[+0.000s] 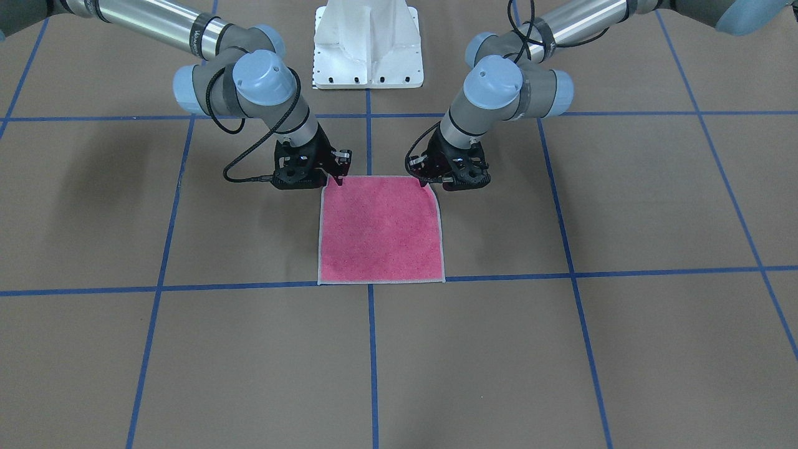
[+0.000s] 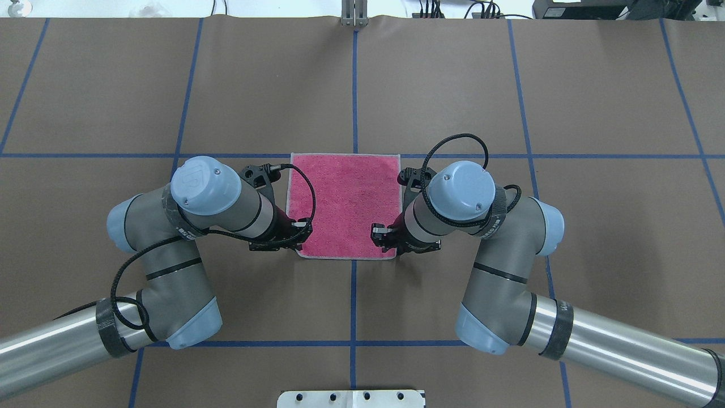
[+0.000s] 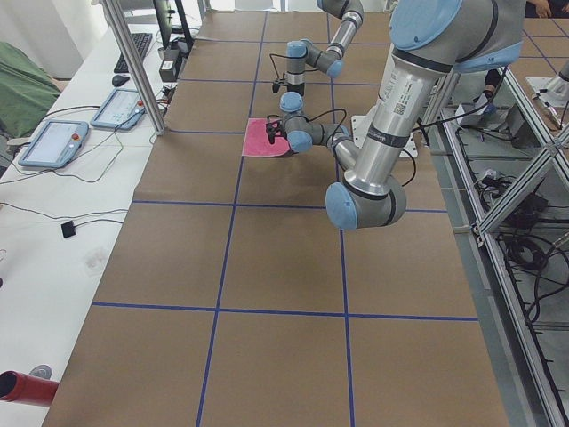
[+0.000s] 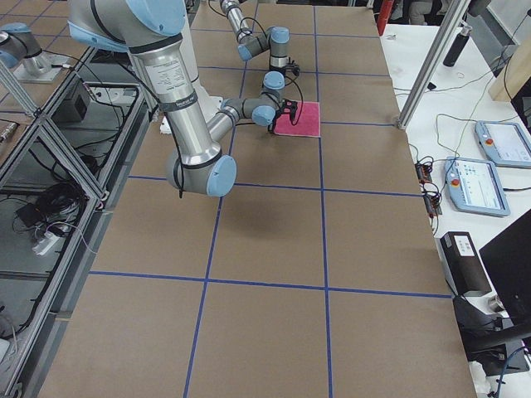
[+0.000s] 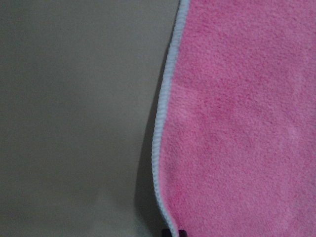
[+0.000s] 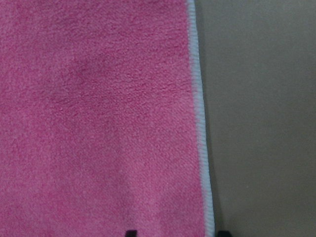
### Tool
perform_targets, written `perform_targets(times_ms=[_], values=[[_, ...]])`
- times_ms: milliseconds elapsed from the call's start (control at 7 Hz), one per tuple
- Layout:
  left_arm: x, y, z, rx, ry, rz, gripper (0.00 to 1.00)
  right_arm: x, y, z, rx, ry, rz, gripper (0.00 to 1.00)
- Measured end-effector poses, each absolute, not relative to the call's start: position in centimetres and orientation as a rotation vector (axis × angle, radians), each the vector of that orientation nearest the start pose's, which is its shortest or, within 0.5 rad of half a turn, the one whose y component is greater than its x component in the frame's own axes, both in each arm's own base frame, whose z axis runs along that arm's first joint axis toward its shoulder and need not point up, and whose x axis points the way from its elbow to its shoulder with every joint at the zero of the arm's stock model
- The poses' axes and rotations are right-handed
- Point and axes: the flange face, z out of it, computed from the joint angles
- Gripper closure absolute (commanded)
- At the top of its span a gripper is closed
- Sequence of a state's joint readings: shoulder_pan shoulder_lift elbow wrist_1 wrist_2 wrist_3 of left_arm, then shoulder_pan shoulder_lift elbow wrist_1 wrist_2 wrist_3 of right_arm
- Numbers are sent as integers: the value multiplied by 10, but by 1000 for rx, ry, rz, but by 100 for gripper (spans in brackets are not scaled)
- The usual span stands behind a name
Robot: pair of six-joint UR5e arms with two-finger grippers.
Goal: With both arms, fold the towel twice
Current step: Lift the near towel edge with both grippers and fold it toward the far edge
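Closest in, the wrist cameras give what the wide views cannot: looped pink terry on the towel (image 2: 344,205) and a ribbed pale hem (image 5: 159,133). In the left wrist view the dark fingertips (image 5: 172,232) of the left claw (image 1: 425,181) sit almost together on the hem, pinching it, and a shadow lies under that edge (it stands slightly proud of the worktop (image 2: 453,85)). The right wrist view shows the right claw (image 1: 340,179) parted, its tips (image 6: 130,232) set astride the hem with nothing gripped. The overhead view adds the layout. The square cloth lies pink face up at the middle of the brown, paper-like worktop, with a claw at each corner on the robot's side. Its far edge runs along a blue tape line (image 2: 510,155).
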State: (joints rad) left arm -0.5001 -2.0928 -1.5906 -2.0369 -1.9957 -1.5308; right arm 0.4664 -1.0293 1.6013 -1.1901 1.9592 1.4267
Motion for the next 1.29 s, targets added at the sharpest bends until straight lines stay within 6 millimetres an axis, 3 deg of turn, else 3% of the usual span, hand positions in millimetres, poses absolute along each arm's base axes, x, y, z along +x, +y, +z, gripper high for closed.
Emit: perform_targets(times_ms=[857, 1286], values=[[549, -406, 288, -106, 1069, -200, 100, -557, -390, 281, -62, -1022, 103, 100], [536, -421, 276, -84, 1090, -220, 100, -536, -407, 271, -54, -1047, 126, 100]])
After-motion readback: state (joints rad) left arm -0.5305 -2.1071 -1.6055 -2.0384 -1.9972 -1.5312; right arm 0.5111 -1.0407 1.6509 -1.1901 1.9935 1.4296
